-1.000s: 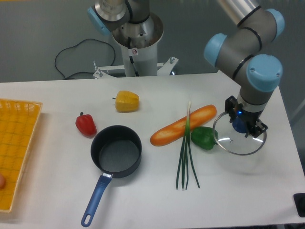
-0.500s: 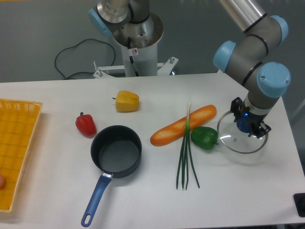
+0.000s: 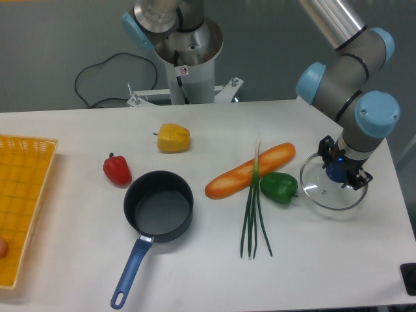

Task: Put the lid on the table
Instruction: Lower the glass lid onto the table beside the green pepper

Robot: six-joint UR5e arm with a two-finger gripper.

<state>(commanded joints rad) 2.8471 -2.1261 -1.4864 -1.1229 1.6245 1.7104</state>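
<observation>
The round glass lid (image 3: 328,190) with a thin metal rim lies low over the white table (image 3: 195,273) at the right, beside the green pepper. My gripper (image 3: 339,171) is straight above it, fingers closed around the dark blue centre knob (image 3: 335,173). Whether the lid rests on the table or hangs just above it, I cannot tell. The dark saucepan (image 3: 158,207) with a blue handle stands open, without a lid, left of centre.
A green pepper (image 3: 279,187), a baguette (image 3: 250,170) and green onion stalks (image 3: 253,211) lie just left of the lid. A yellow pepper (image 3: 173,138) and a red pepper (image 3: 117,169) lie further left. A yellow woven tray (image 3: 19,201) is at the left edge.
My gripper has carried the lid a little to the right, away from the green pepper, and slightly lower. Nothing else has moved.
</observation>
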